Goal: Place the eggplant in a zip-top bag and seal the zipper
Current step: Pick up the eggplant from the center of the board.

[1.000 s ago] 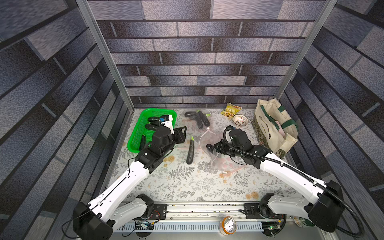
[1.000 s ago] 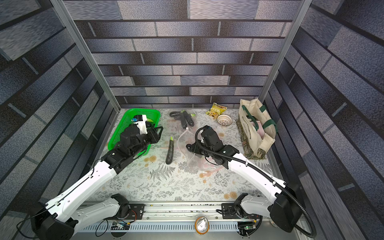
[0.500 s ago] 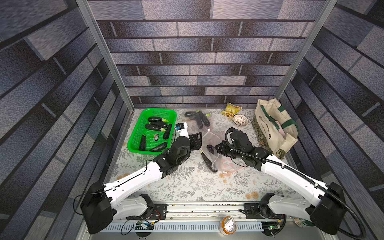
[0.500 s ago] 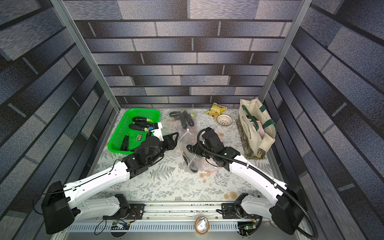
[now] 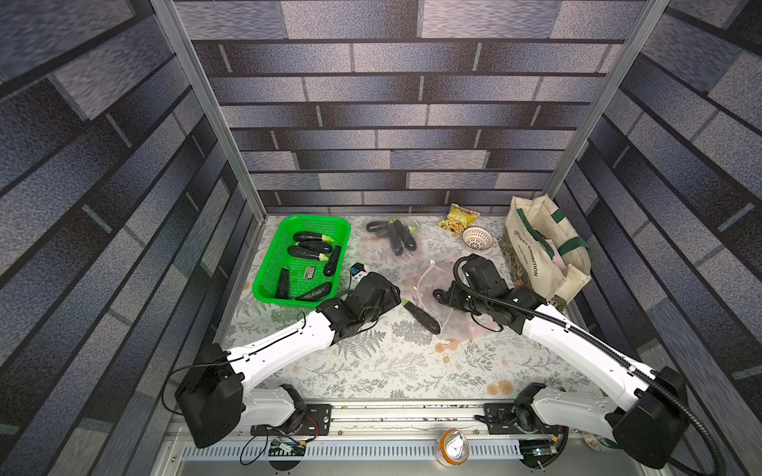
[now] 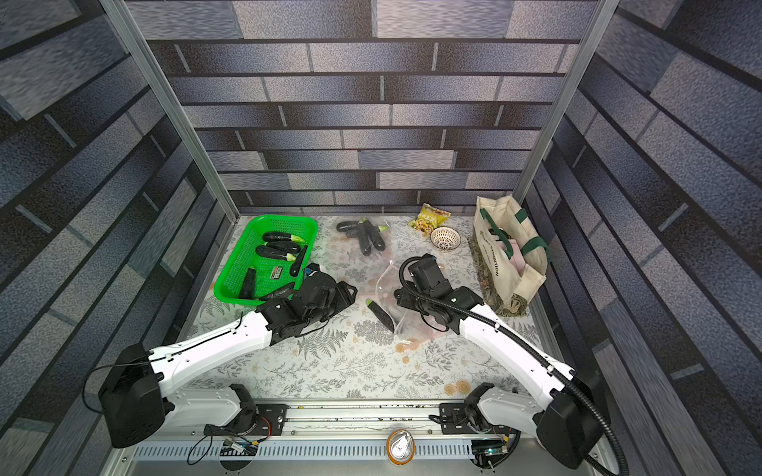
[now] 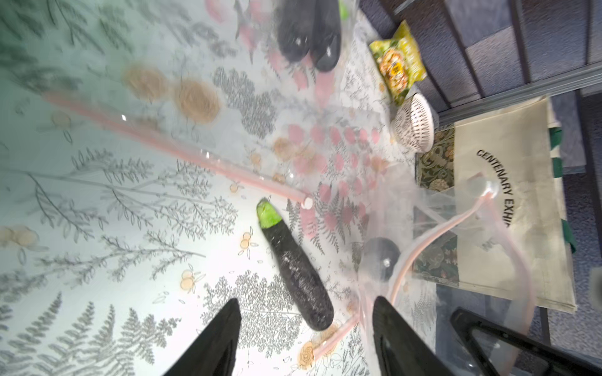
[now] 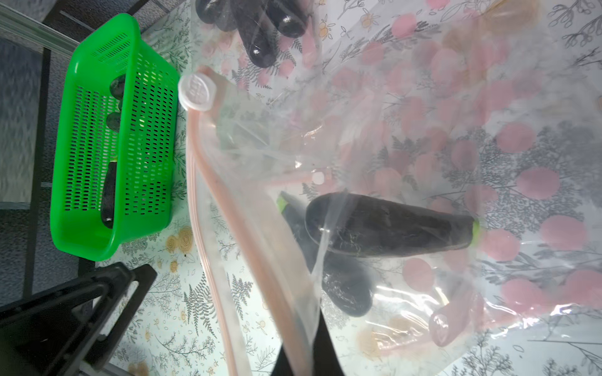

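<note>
L hand [image 5: 386,293] has fingers apart, gripping nothing, well above the surface [image 5: 371,371] & just beside the green stem end of the eggplant [image 5: 420,317]. Eggplant lies flat on the surface btwn the two hands, stem twd L hand, blunt end at the mouth of the clear pink-dotted bag [image 5: 431,284]; can't tell how far in, if at all. In L wrist view it lies just ahead of the spread fingers [image 7: 224,335], w/ the pink zip rail [image 7: 338,330] by its blunt end. R hand [image 5: 442,297] is clamped on the bag's edge, holding that side up off the surface, mouth gaping; R wrist view shows film pinched btwn its dark fingers [image 8: 327,355]. Green basket [image 5: 272,263] w/ spare eggplants [image 5: 311,247] sits behind L hand; bagged eggplants [image 5: 396,241] at the back; tote [image 5: 536,263] far R.
</note>
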